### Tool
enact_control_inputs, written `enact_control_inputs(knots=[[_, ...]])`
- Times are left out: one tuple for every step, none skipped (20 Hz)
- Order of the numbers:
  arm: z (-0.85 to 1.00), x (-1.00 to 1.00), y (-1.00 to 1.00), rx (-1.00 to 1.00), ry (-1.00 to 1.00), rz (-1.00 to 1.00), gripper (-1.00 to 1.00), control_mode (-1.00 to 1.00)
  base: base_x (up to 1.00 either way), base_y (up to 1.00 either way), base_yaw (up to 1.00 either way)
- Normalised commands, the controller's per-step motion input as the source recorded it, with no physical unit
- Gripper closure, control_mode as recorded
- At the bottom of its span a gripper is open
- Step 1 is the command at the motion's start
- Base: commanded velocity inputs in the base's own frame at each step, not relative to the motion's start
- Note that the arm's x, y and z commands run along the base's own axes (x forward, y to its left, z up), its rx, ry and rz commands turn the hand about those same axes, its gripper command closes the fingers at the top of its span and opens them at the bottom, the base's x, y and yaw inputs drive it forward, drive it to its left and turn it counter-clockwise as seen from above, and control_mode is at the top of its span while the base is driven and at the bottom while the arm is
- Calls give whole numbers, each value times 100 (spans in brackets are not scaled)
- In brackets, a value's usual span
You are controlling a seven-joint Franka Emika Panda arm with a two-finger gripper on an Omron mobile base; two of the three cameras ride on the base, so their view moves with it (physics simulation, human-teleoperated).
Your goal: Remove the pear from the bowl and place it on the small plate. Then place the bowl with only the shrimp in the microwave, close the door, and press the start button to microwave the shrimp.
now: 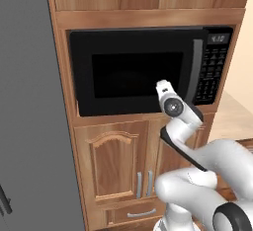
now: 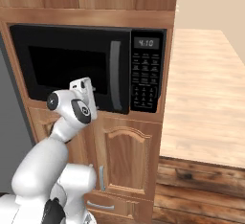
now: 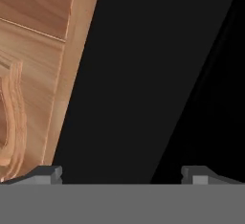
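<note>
Left base view: the microwave (image 1: pixel 148 69) sits built into wooden cabinetry, its door (image 1: pixel 136 72) shut, with the grey bar handle (image 1: pixel 196 69) just left of the keypad (image 1: pixel 213 69). The gripper (image 3: pixel 122 175) hangs close before the door's lower edge, jaws spread wide, holding nothing. The clock (image 2: pixel 146 42) reads 4:10. A cabinet door (image 1: pixel 116 158) lies below, and a wooden worktop (image 2: pixel 206 98) to the right.

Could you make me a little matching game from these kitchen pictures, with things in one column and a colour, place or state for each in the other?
Things:
1. door
2. keypad panel
3. gripper
4. cabinet doors

Descriptions:
A. brown wood, below the microwave
B. open, holding nothing
C. shut, black with a dark window
D. to the right of the grey bar handle

Pairs: 1-C, 2-D, 3-B, 4-A
</note>
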Motion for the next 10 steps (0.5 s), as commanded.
enact_control_inputs(knots=[[6,48,0,3,10,0,-100,-100,0,0,0],[1,49,0,3,9,0,-100,-100,0,0,0],[1,50,0,3,8,0,-100,-100,0,0,0],[0,53,0,4,8,0,-100,-100,0,0,0],[0,56,0,3,8,0,-100,-100,0,0,0],[0,56,0,2,8,0,-100,-100,0,0,0],[0,57,0,4,7,0,-100,-100,0,0,0],[0,57,0,5,6,0,-100,-100,0,0,0],[0,56,0,3,4,0,-100,-100,0,0,0],[0,51,0,1,2,0,-100,-100,0,0,0]])
